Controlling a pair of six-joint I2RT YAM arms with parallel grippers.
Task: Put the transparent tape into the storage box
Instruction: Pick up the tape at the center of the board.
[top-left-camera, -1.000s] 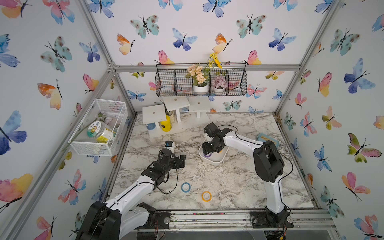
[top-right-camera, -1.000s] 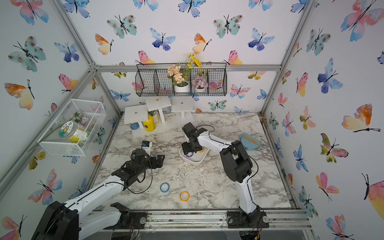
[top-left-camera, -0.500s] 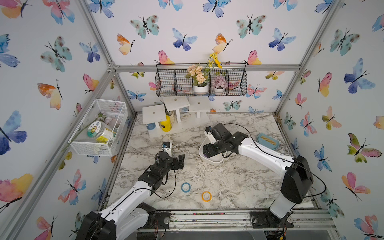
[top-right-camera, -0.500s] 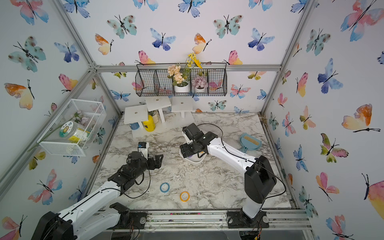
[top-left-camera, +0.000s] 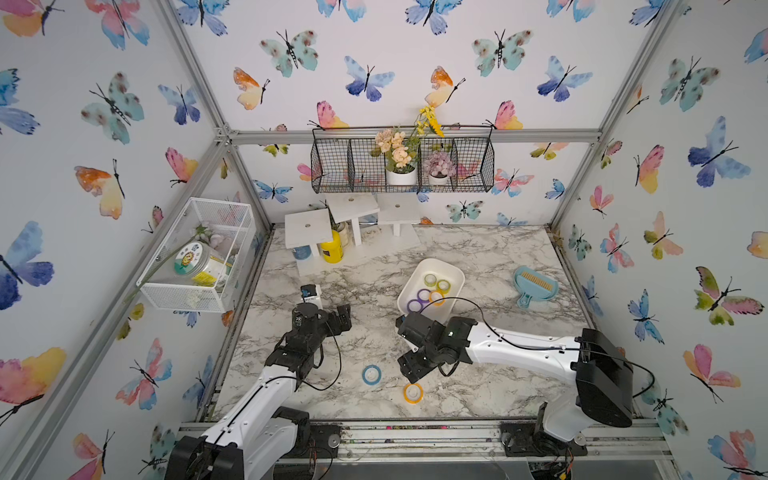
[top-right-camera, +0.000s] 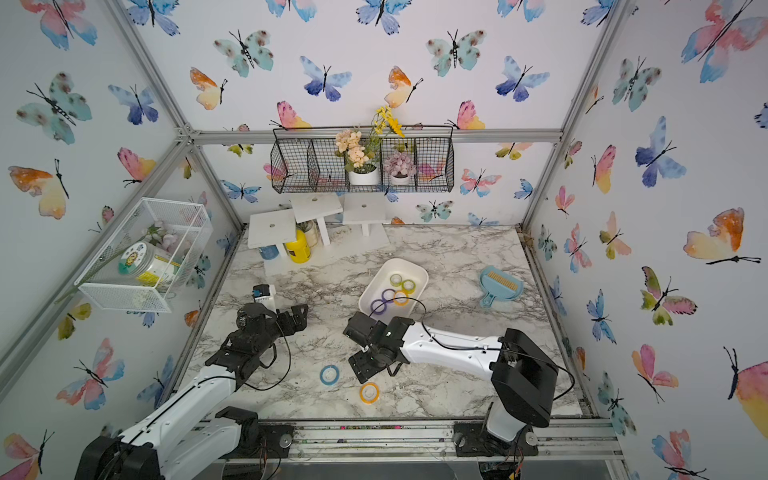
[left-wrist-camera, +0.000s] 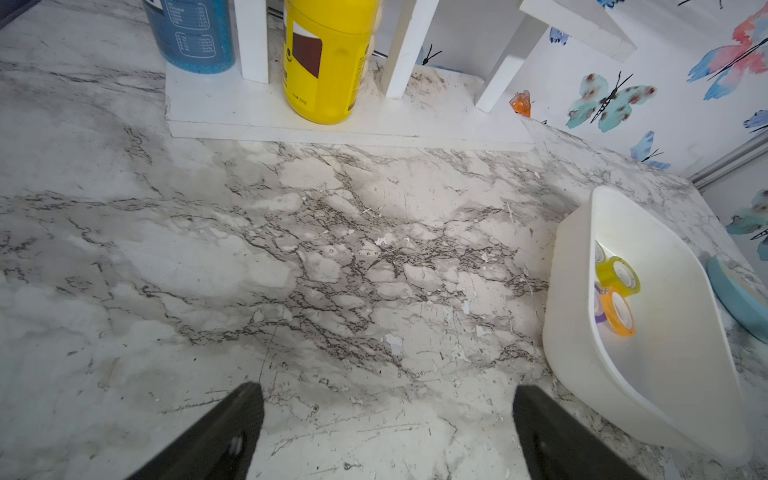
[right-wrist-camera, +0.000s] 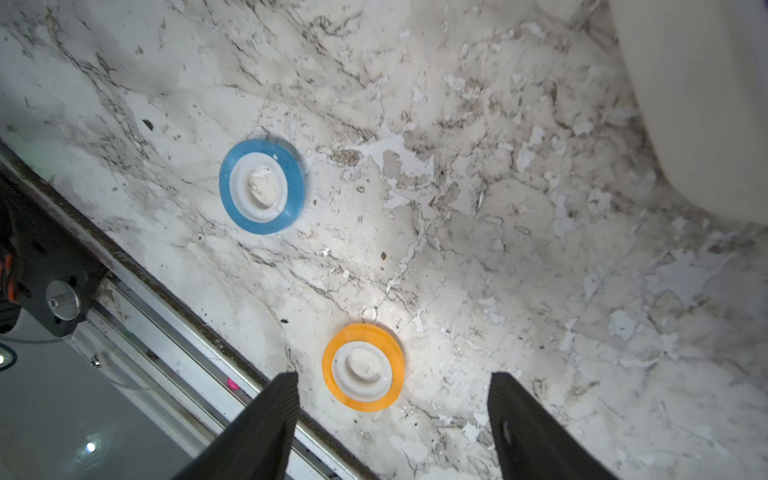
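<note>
Two tape rolls lie flat near the table's front edge, a blue tape roll (top-left-camera: 371, 374) (top-right-camera: 329, 375) (right-wrist-camera: 262, 186) and an orange tape roll (top-left-camera: 413, 392) (top-right-camera: 369, 392) (right-wrist-camera: 363, 367). The white storage box (top-left-camera: 410, 286) (top-right-camera: 373, 291) (left-wrist-camera: 573, 332) sits mid-table and holds several coloured rolls (top-left-camera: 432, 286). My right gripper (top-left-camera: 405, 349) (top-right-camera: 356, 349) (right-wrist-camera: 392, 382) hangs open between the box and the loose rolls. It holds nothing, and the orange roll lies just beyond its fingertips. My left gripper (top-left-camera: 326, 311) (top-right-camera: 280, 313) (left-wrist-camera: 388, 390) is wide open over bare marble, left of the box.
A blue dustpan (top-left-camera: 535, 286) lies right of the box. A white stand with a yellow bottle (top-left-camera: 331, 247) (left-wrist-camera: 328, 62) and a blue can (left-wrist-camera: 191, 33) fills the back left. A small white-and-blue item (top-left-camera: 311, 293) stands by my left gripper. The metal rail (right-wrist-camera: 166, 299) borders the front edge.
My right arm has pulled back from over the storage box toward the front, and now hangs by the loose rolls with its jaws a little wider. My left arm has drawn back slightly.
</note>
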